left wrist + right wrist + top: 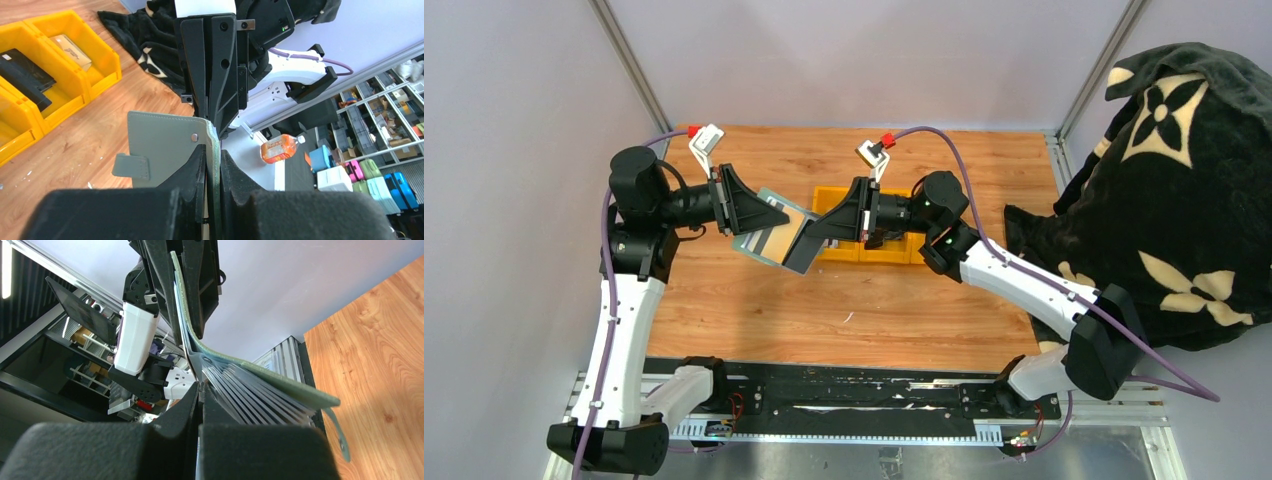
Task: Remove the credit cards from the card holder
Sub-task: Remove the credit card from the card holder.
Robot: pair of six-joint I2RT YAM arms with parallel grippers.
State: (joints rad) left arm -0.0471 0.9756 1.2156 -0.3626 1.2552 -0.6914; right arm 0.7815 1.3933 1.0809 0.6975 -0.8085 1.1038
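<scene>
The sage-green card holder (761,228) hangs in the air between my two grippers, above the table's middle. My left gripper (774,215) is shut on its cover edge; in the left wrist view (213,155) the green cover (160,145) with its snap tab stands between the pads. My right gripper (810,229) meets it from the right. In the right wrist view the pockets (250,390) fan open, and my right gripper (200,387) is shut on a thin card edge at the fan's left end. A tan card face (774,242) shows in the holder.
A yellow three-compartment bin (839,200) stands behind the grippers; the left wrist view shows a thick black object (25,75) and a small tan box (72,47) in it. A black patterned blanket (1164,180) lies at the right. Metal frame posts stand at the back corners.
</scene>
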